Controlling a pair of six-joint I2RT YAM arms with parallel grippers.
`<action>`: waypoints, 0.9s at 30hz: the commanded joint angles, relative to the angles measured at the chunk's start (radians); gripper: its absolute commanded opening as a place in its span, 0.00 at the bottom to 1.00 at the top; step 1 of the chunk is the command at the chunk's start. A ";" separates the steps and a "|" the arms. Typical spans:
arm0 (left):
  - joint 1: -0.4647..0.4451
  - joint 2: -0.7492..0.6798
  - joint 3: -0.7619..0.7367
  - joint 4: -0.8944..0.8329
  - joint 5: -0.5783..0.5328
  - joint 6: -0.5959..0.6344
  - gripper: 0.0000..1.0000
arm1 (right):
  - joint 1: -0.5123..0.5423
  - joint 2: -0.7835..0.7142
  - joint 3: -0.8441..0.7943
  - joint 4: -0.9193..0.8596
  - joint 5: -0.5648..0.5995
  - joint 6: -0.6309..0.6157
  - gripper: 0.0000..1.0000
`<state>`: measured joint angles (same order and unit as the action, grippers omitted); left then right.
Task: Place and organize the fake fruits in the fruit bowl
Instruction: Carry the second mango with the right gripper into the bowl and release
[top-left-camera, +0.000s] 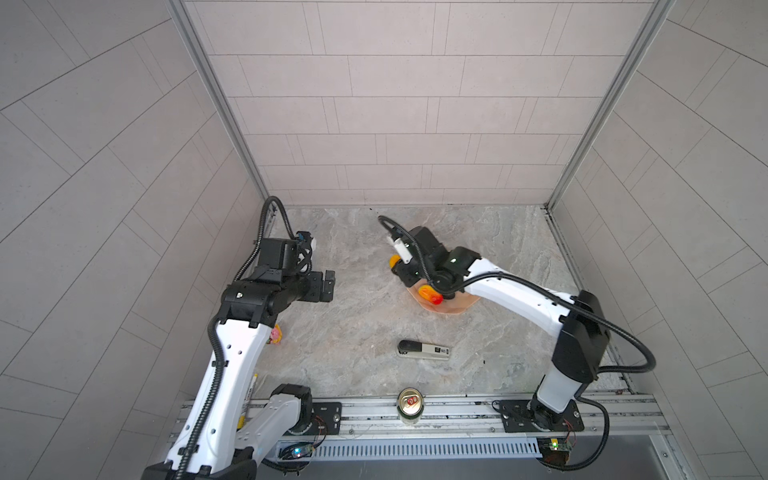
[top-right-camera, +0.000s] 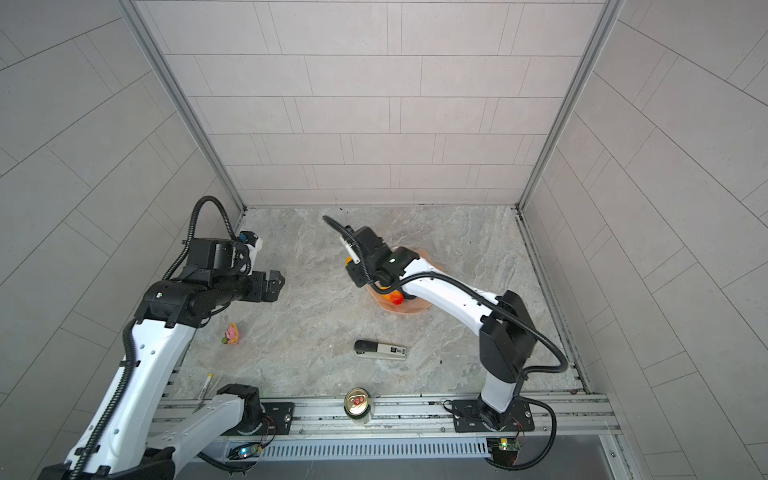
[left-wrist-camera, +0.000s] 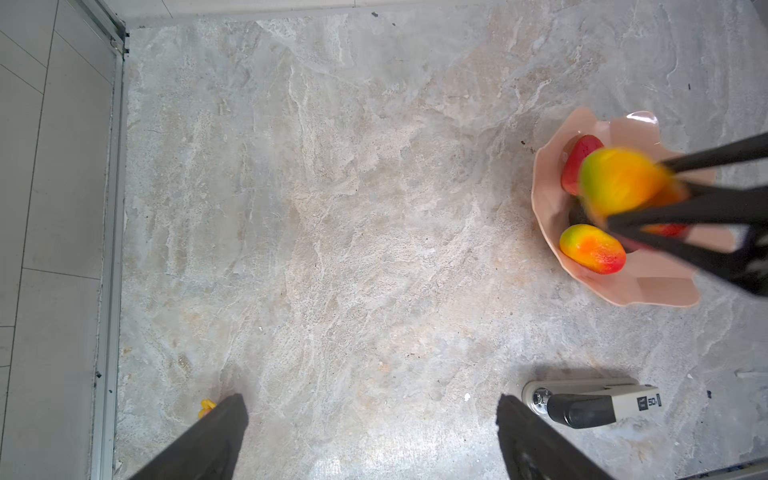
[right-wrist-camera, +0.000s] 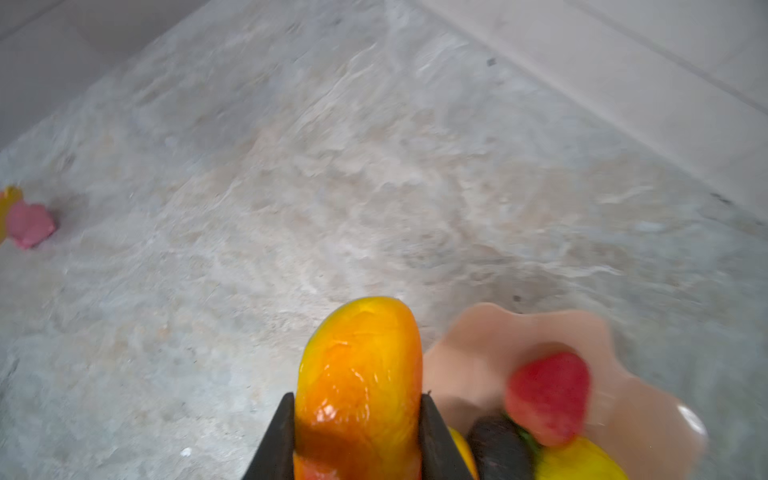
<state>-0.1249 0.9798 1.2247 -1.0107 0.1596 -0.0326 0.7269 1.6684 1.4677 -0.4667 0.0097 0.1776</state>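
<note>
Right wrist view: our right gripper (right-wrist-camera: 357, 401) clamps a mango (right-wrist-camera: 361, 353); we should set it gently in the lower-right fruit bowl (right-wrist-camera: 498, 322).

Grey marble bench (top-left-camera: 353, 316) lies bare across its centre; a black-and-grey plastic stapler (top-left-camera: 423, 350) and round metal drink can (top-left-camera: 410, 406) stand toward the front edge.

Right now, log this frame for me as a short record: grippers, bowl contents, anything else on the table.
right gripper: shut on held mango, by the bowl's rim
left gripper: open, empty, away from the bowl
fruit bowl: holds second mango, strawberry, avocado, lemon
elsewhere on table: stapler, drink can, pink toy
</note>
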 joint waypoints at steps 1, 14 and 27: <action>0.000 -0.003 0.023 -0.008 0.017 -0.003 1.00 | -0.061 -0.004 -0.079 0.018 0.016 0.064 0.22; 0.000 -0.004 0.024 -0.007 0.043 -0.010 1.00 | -0.099 0.148 -0.070 0.155 0.089 0.338 0.22; 0.000 -0.003 0.009 0.002 0.018 -0.001 1.00 | -0.103 0.213 -0.099 0.179 0.130 0.383 0.27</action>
<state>-0.1249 0.9863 1.2263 -1.0080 0.1909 -0.0360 0.6254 1.8629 1.3754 -0.2970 0.1143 0.5323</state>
